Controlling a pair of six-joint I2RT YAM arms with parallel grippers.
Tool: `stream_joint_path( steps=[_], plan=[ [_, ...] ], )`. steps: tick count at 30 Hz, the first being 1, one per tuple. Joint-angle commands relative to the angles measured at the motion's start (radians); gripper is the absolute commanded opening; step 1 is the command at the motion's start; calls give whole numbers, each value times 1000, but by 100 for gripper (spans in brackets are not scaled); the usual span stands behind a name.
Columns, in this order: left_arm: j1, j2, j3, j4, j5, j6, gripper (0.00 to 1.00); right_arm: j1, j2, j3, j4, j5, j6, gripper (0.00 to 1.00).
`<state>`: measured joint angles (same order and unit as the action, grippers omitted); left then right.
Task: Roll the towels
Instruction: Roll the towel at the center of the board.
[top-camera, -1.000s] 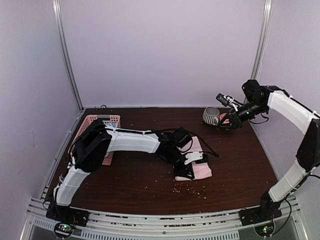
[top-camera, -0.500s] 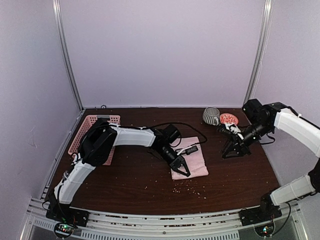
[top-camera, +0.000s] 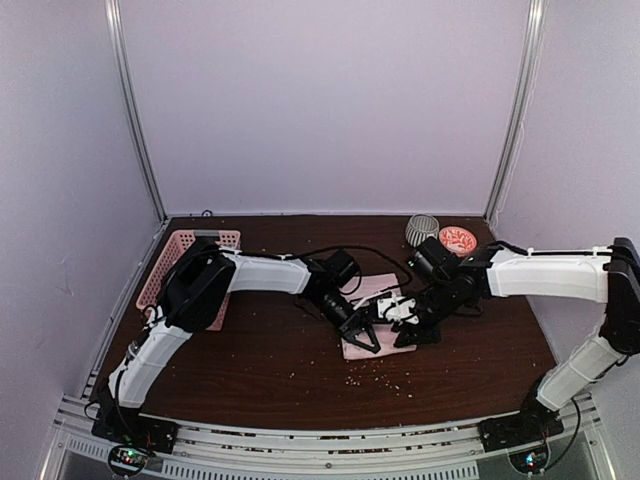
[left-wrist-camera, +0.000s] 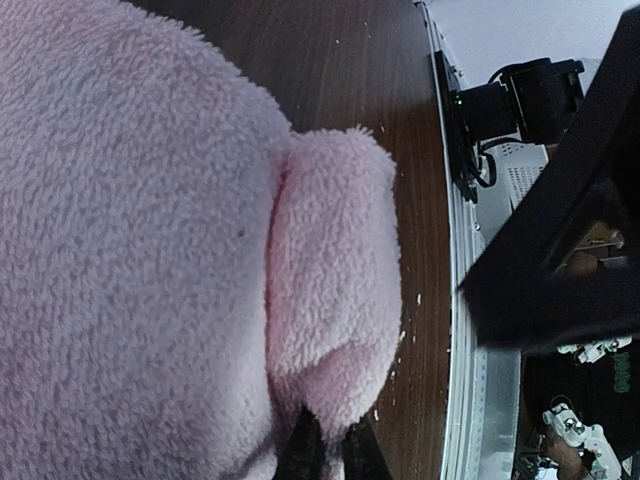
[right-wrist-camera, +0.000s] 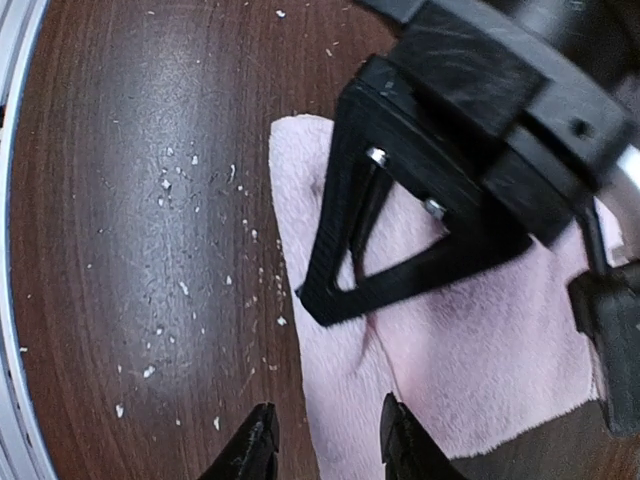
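Pale crumbs (top-camera: 372, 378) lie scattered on the dark wooden desk (top-camera: 260, 370), on the near side of the pink towel (right-wrist-camera: 480, 360) and just off its near edge. The pink towel itself lies on the desk about midway across, mostly flat, with its near left corner pointing towards the crumbs.

The left gripper (left-wrist-camera: 328, 458) comes in from the towel's left and presses down on its near left part. Its fingers are drawn together, and in the left wrist view a plump fold of pink terry runs down into the narrow slit between their tips, so they are pinched on the towel's cloth. That fold stands up from the rest of the towel as a soft rounded ridge.

The right gripper (right-wrist-camera: 325, 452) reaches in from the towel's right and sits over its near edge, close to the left gripper. Its fingers stand apart, with the towel's near edge and a strip of bare desk showing between them. Whether they touch the cloth cannot be told.

Well to the left of the towel, near the desk's left edge, lies a pink basket (top-camera: 205, 236). Beyond the towel and a little to its right stands a striped mug (top-camera: 421, 231), and just beside the mug, further right, a red-and-white bowl (top-camera: 458, 238).
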<state>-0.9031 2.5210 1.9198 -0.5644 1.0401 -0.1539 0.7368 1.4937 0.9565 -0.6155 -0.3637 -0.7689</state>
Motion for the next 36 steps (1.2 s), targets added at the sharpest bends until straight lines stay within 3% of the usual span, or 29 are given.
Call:
stream_joint_path(
  steps=[1,9,19,22,26,29,36],
  plan=[
    [10,41,-7,-23,-32,-22,1,61,82,8,104,108,51,36],
    [17,42,-8,-24,-35,-11,1,85,162,2,142,190,72,33],
    [30,12,-22,-25,-58,4,1,80,229,39,19,85,52,9],
    [30,-27,-46,-6,-109,16,10,55,254,93,-76,-25,55,6],
    [38,-195,-191,139,-242,-7,26,5,311,177,-235,-163,48,5],
    [65,-329,-341,280,-340,-66,33,-49,358,231,-346,-261,25,5],
    [106,-534,-548,412,-579,-108,36,-156,584,393,-566,-410,-38,4]
  ],
)
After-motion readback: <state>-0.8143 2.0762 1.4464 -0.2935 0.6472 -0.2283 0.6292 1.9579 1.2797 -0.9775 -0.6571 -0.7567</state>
